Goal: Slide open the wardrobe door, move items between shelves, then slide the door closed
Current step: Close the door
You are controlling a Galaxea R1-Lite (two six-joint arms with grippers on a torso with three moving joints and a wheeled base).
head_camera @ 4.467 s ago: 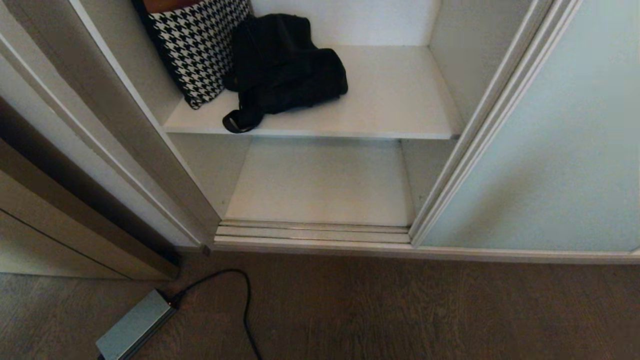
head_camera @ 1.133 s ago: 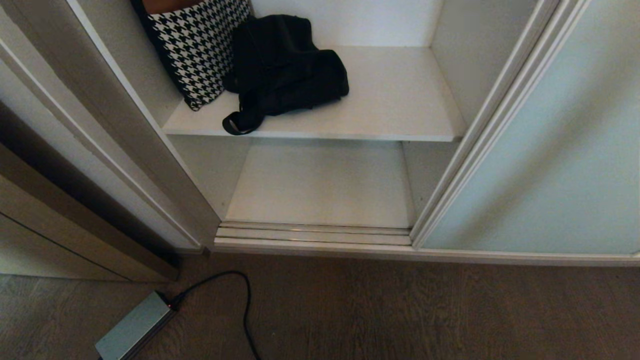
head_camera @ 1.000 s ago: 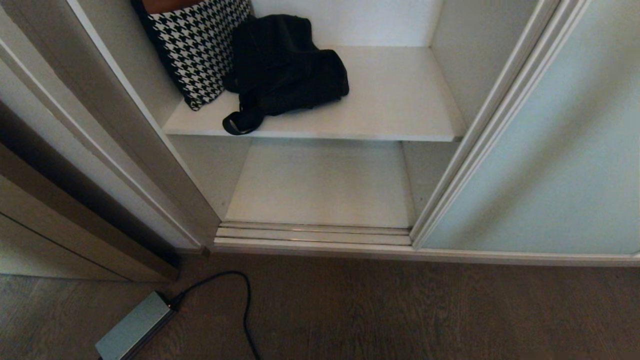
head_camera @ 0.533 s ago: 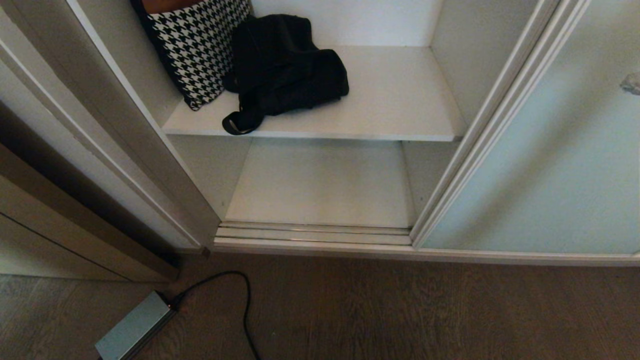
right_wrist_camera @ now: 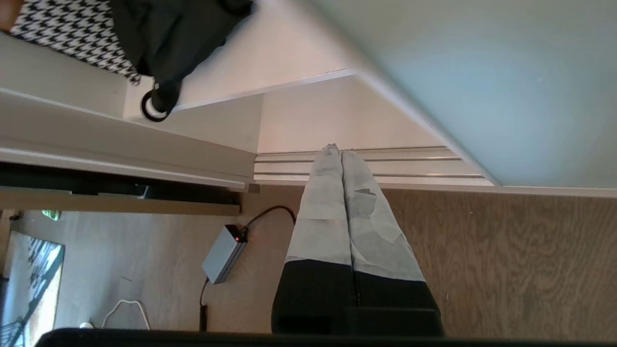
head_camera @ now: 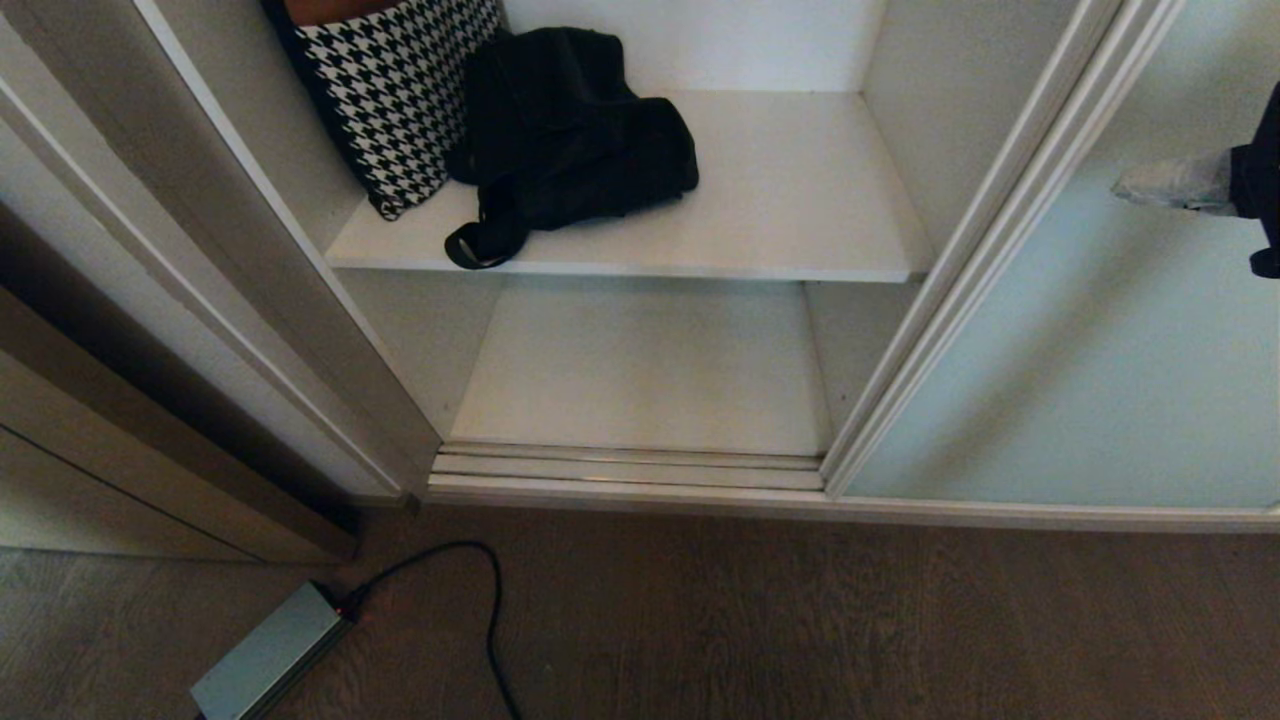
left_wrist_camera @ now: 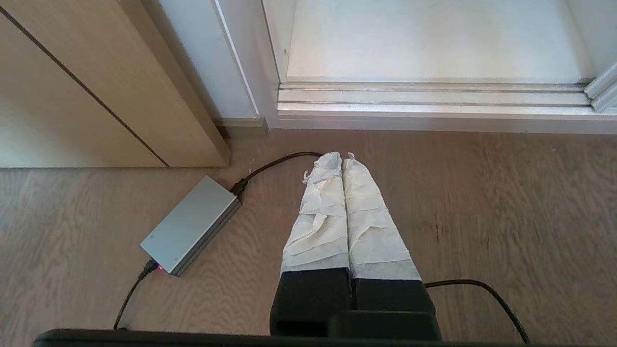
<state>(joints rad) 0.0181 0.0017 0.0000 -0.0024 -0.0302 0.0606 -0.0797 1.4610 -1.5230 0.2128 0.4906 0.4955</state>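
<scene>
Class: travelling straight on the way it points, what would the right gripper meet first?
Probably the cream edge of the sliding wardrobe door; depth is unclear, so the right gripper may pass in front.

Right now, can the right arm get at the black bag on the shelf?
Probably yes. The door is slid aside, the bag lies near the shelf front, and nothing stands between it and the right hand, shut, out in front of the door.

Right claw reaches in level, fingers pressed together (left claw likewise closed, hanging low).
</scene>
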